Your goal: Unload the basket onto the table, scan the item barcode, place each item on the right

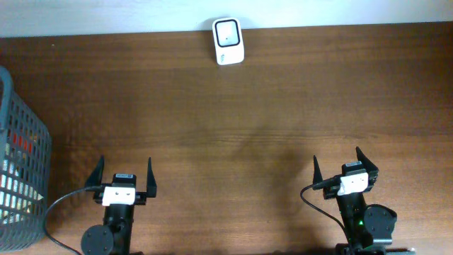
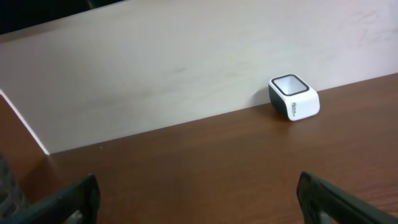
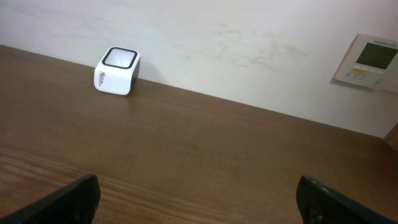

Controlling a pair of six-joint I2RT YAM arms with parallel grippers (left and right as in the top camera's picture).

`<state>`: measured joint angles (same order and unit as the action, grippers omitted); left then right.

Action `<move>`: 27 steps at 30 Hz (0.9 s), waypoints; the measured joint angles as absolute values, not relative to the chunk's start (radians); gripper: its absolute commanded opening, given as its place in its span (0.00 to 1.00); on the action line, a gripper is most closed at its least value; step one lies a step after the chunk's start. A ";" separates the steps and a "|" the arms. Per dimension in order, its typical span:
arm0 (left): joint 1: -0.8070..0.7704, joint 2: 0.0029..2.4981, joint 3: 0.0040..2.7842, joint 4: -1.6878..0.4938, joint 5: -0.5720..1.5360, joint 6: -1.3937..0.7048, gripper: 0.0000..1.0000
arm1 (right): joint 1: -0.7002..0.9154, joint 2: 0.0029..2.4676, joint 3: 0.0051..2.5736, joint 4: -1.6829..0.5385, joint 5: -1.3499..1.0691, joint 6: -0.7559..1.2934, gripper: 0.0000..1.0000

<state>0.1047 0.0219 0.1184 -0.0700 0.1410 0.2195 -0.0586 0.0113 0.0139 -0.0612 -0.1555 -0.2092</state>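
A small white barcode scanner (image 1: 228, 41) with a dark-framed window on top stands at the table's far edge, against the wall. It shows far off in the left wrist view (image 2: 293, 97) and the right wrist view (image 3: 117, 71). My left gripper (image 1: 125, 167) moves above the table near the front edge at the left, open, with only bare wood between its fingers (image 2: 198, 190). My right gripper (image 1: 337, 157) hovers near the front edge at the right, also open and holding nothing (image 3: 198, 190). Packaged goods, red and white, show through the basket mesh; which is the item I cannot tell.
A grey mesh basket (image 1: 28, 127) stands at the table's left edge, just left of my left arm; its corner shows in the left wrist view (image 2: 7, 186). A wall panel with a small screen (image 3: 372, 61) hangs at the right. Brown wood lies between grippers and scanner.
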 measured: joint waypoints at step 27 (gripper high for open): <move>0.104 1.199 1.481 -1.105 0.283 0.216 0.99 | -0.059 0.013 0.014 -0.063 -0.147 -0.209 0.99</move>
<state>0.1036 1.1992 1.4815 -1.1053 0.2832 0.2165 -0.0593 0.0128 0.0135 -0.0631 -0.1474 -0.2092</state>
